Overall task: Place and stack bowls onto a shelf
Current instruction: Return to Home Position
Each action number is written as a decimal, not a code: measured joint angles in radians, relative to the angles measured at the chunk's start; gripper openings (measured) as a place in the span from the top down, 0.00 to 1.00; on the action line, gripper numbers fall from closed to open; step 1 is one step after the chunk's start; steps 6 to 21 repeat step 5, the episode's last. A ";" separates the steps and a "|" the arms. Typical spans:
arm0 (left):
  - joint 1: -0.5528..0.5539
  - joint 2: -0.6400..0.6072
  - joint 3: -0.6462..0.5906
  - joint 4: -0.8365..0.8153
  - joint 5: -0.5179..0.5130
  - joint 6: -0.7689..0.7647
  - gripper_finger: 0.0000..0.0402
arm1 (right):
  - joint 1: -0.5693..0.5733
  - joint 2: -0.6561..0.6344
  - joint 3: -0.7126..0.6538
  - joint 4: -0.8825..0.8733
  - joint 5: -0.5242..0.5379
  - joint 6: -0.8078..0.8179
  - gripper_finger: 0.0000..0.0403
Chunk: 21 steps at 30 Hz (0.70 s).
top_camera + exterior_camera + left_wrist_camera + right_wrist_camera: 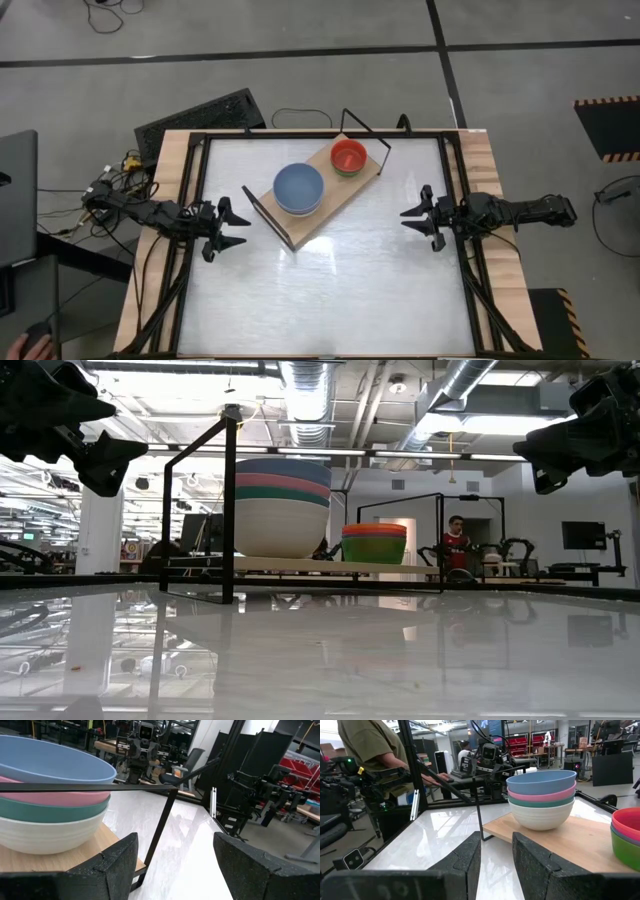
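The shelf [340, 196], a light wooden board with black wire frames at both short ends, lies diagonally on the far middle of the white table. On its left part rests a stack of large bowls [299, 188], white at the bottom, then teal, pink and blue-grey [283, 500] [50, 795] [542, 797]. On its right part sits a stack of small bowls [348, 156], green below and red on top [374, 543] [627, 835]. My left gripper [244, 229] [175, 845] hovers open left of the shelf. My right gripper [408, 216] [496, 845] hovers open to its right.
A black case or panel lies beyond the table's far left corner, with cables [110, 175] and a laptop [15, 190] to the left. A person [370, 745] stands beyond the table's left side. A hand [35, 345] shows at the near left. White tabletop [330, 290] stretches in front of the shelf.
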 joint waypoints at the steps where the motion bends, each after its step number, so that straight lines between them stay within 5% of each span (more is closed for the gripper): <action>1: 0.000 0.000 0.000 0.000 0.000 0.000 0.39 | 0.000 0.000 0.000 0.000 0.000 0.000 0.66; 21: 0.000 0.000 0.000 0.000 0.000 0.000 0.39 | 0.000 0.000 0.000 0.000 0.000 0.000 0.66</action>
